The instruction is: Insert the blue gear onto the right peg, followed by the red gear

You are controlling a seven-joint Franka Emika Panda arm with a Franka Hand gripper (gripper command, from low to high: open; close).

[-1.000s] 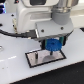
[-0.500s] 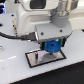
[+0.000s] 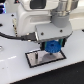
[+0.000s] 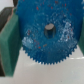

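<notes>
We see the gripper [image 3: 52, 46] closed on the blue gear [image 3: 52, 47], its fingers pressing the rim from two opposite sides, so the gear hangs flat, with its broad face turned down toward the white plate [image 3: 35, 58] with the black rim. In the exterior view the gear is just above the plate, over the part of it at about 3 o'clock from the plate's middle, where the right peg should stand; the peg itself is hidden there by the gear and the fingers. In the wrist view the blue gear [image 4: 46, 35] fills most of the picture, and a small dark grey round spot [image 4: 49, 29] sits in its central hole. We judge that this spot is the tip of the right peg, seen along its own axis, but the picture is too blurred to be sure. If so, hole and peg are nearly on one vertical line, and the coming move is only straight down. The red gear is not visible in either view.
</notes>
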